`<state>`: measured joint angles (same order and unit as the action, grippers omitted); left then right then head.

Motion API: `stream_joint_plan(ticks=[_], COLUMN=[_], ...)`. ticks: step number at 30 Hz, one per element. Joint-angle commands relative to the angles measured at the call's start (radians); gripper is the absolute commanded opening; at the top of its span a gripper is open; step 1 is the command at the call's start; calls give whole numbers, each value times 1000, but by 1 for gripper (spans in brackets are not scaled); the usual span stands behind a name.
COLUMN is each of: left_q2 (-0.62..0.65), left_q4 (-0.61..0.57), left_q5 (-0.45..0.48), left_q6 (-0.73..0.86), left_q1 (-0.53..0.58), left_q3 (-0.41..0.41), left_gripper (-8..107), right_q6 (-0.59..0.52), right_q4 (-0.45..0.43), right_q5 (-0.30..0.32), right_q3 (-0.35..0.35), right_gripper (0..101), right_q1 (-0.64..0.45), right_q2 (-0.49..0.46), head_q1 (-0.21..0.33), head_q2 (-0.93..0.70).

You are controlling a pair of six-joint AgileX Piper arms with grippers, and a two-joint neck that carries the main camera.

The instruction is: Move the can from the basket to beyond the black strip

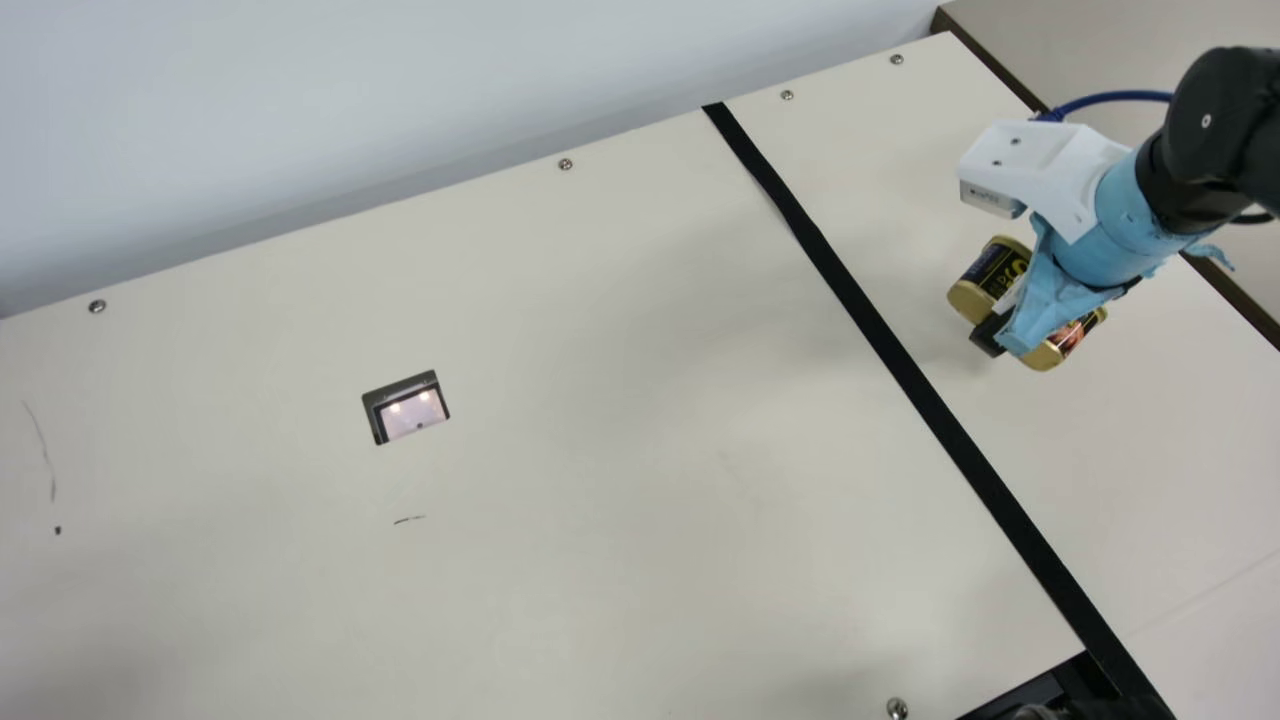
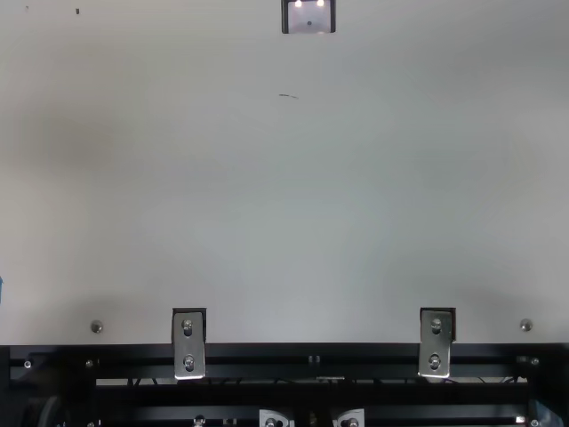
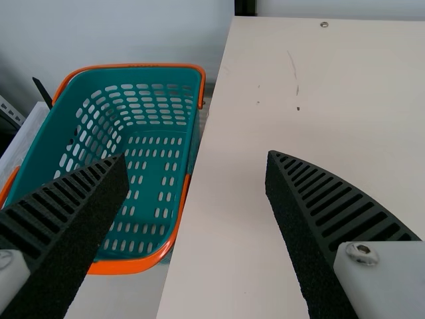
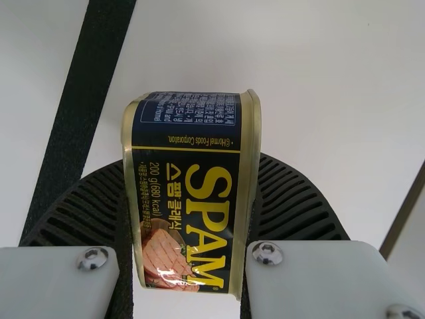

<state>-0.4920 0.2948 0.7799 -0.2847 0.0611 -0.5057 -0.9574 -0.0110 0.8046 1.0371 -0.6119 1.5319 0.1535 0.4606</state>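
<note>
- The table point(image 1: 600, 560) is cream, and the black strip point(image 1: 905, 375) crosses it at a slant in the main view, from the far edge to the near one.
- The can point(image 4: 189, 199), dark with gold rims, is on the strip's right-hand side in the main view, apart from the strip; whether it touches the table I cannot tell.
- The right claw point(image 1: 1003, 325) grips the can, a ribbed finger pressed to either side of it in the right wrist view.
- The left claw point(image 3: 198, 159) stands wide, with nothing between its fingers.
- The basket point(image 3: 136, 264), teal with an orange rim, sits just off the table's left edge, above a grey floor point(image 3: 123, 292).
- A small rectangular cutout point(image 1: 405, 408) in the tabletop shows two bright spots of light.
- Thin dark marks point(image 1: 40, 450) streak the surface towards the left, and screws point(image 1: 565, 164) dot its far border.
- A pale wall point(image 1: 300, 120) rises behind the table.
- Brown trim point(image 1: 985, 65) borders the table's right side.
- Along the near edge, black rails point(image 2: 267, 363) run below two metal brackets point(image 2: 189, 345).
</note>
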Motion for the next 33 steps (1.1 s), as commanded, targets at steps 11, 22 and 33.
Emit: stream_joint_plan(ticks=[11, 22, 33], left_q2=[0, 0, 0], left_q4=[0, 0, 0], left_q5=[0, 0, 0], left_q6=[0, 0, 0], left_q1=[0, 0, 0], left_q3=[0, 0, 0], left_gripper=[90, 90, 90], right_q6=[-15, -38, -80], right_q4=[66, 128, 329], right_q5=[-38, -46, 3], right_q3=[-40, -60, 27], right_gripper=[101, 101, 101], right_q1=[-50, -40, 101], right_q2=[28, -1, -103], head_q1=[-12, -12, -14], head_q2=[6, -11, -114])
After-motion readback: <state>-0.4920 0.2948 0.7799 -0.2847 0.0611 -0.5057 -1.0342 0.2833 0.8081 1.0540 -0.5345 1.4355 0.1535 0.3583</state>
